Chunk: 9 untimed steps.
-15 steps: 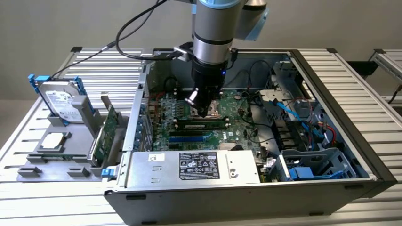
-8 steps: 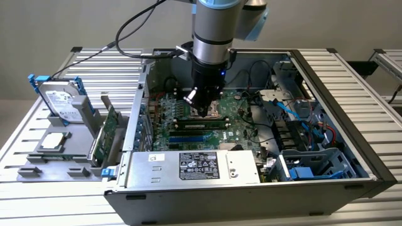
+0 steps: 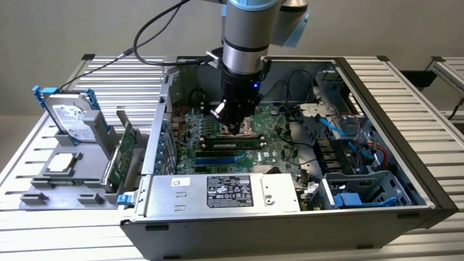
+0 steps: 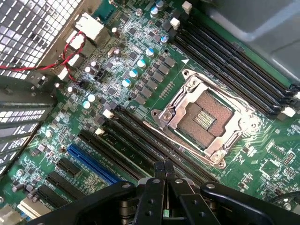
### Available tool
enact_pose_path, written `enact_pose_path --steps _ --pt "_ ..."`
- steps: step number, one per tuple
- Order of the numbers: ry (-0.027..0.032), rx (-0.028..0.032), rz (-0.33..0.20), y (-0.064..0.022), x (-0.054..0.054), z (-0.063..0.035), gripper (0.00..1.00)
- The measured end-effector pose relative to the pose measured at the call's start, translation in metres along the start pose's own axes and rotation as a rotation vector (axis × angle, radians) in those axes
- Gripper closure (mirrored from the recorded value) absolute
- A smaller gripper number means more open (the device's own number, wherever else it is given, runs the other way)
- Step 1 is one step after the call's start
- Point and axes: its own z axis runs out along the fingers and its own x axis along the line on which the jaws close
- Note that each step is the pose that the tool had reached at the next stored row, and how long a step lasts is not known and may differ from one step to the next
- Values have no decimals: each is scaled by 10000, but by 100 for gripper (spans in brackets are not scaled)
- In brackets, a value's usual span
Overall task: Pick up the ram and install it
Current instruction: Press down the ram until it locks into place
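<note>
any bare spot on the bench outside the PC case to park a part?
Free: slatted bench top behind the hard drive, and the strip along the case's side at the exterior view's right. Crowded: the grey holder with drive and expansion card; inside the case, the shut gripper hangs over the motherboard by the ram.

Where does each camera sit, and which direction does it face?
Exterior view: off the arm, raised, looking down into the open computer case; arm and claw show.
Wrist view: on the wrist, looking down at the motherboard; the shut claw shows.
Shared: motherboard, CPU socket, claw.
</note>
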Motion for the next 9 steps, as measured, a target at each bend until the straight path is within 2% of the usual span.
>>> enact_pose_path --steps 9 --pt "-51 -38 1193 0 1 -7 89"
